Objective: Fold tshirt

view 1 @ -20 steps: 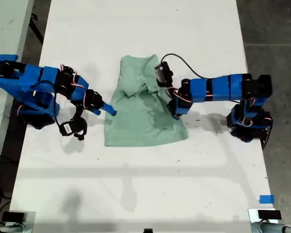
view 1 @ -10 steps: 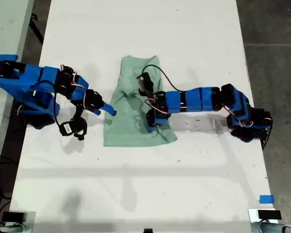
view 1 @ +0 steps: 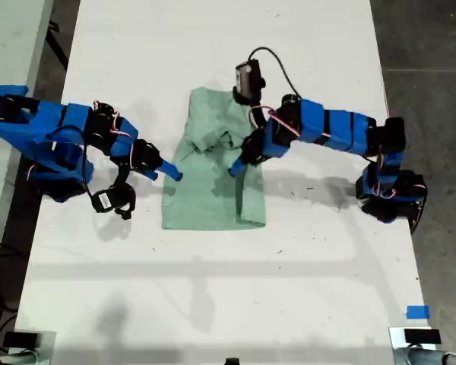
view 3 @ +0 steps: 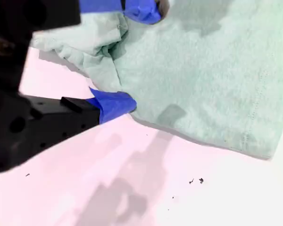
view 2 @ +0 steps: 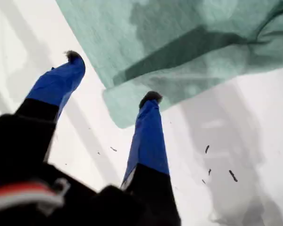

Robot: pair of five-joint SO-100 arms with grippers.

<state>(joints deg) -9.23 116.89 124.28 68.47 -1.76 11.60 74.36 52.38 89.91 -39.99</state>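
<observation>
Half a second ago the arm on the exterior view's right lay stretched low across the tshirt (view 1: 209, 198), its claw down on the cloth. Now it has drawn back and lifted. My first gripper (view 1: 239, 163) hangs over the middle of the shirt with its jaws spread wide and nothing between them. In its own wrist view the gripper (view 2: 113, 77) has one fingertip (view 2: 151, 97) right at a rounded corner of the folded cloth (view 2: 179, 47). The shirt has narrowed since a second ago: its side toward the exterior view's right is now turned in, leaving a straight edge there.

The other arm has not moved. My second gripper (view 1: 171, 173) sits at the shirt's edge on the exterior view's left. The second wrist view shows that gripper (view 3: 129, 56) with jaws apart and bunched fabric (view 3: 203, 70) between them. Whether they pinch it I cannot tell.

The shirt lies near the middle of a long white table (view 1: 213, 289) marked with a few dark specks. Dark grey floor (view 1: 433, 46) runs along the exterior view's right, and a scrap of blue tape (view 1: 417, 312) sits near that view's lower right corner. A small white label (view 1: 104, 201) hangs on the arm at the exterior view's left, too small to read.
</observation>
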